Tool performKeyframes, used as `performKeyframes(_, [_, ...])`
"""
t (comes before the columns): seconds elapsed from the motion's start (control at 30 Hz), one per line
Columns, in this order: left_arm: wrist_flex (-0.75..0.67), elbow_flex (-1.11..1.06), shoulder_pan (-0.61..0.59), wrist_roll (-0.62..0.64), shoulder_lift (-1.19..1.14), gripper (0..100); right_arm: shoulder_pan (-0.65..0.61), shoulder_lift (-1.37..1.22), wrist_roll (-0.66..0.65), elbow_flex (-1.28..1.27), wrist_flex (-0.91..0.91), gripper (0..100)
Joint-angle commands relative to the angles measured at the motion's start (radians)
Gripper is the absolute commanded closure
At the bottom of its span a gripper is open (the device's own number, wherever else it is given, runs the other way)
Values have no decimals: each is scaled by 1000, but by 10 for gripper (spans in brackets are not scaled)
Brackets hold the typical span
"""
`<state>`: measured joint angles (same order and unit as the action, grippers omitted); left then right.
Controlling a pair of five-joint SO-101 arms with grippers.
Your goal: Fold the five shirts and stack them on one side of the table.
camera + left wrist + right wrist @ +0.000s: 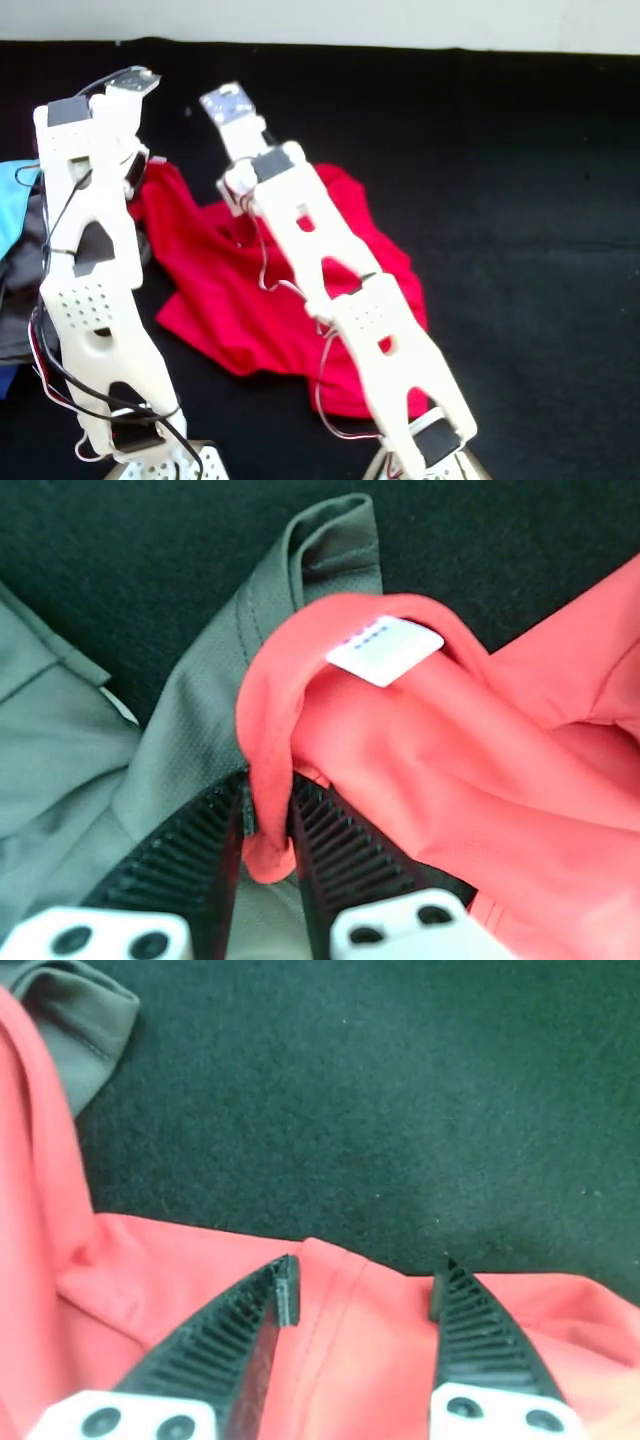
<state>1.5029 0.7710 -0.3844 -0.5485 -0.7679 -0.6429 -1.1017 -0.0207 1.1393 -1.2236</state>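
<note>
red shirt (215,300): I judge it soft, light, limp | my left gripper (268,830) pinches its neck edge near the label (385,648) | my right gripper (362,1302) is spread over its border, a good second hold

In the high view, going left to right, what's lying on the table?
Shirt pile → red shirt → bare table.

One red shirt (215,290) lies crumpled and unfolded mid-worktop (520,200). Its collar, with white label (385,648), is bunched against the grey shirt (25,265). Grey shirt rumpled at left edge, blue shirt (12,200) beside it.
</note>
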Motion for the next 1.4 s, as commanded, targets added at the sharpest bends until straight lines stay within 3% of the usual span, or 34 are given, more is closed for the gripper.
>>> performKeyframes(0.0, [6,44,-7,-5,13,988,7,-10,6,45,16,786])
performKeyframes(0.07, [6,44,-5,-5,13,988,21,-27,5,50,16,817])
performKeyframes(0.17, [8,44,-4,-5,13,988,65,-44,-54,48,16,998])
performKeyframes(0.33, [9,44,-2,-5,13,988,171,-12,-74,110,-24,991])
performKeyframes(0.7, [63,45,70,-5,15,990,308,125,-78,433,-305,992])
performKeyframes(1.0, [100,38,151,-5,5,990,318,-35,-180,331,-367,991])
performKeyframes(1.2, [100,38,143,-5,5,990,300,-56,-184,412,-504,806])
performKeyframes(1.37, [97,38,143,-5,5,990,302,-58,-184,463,-536,812])
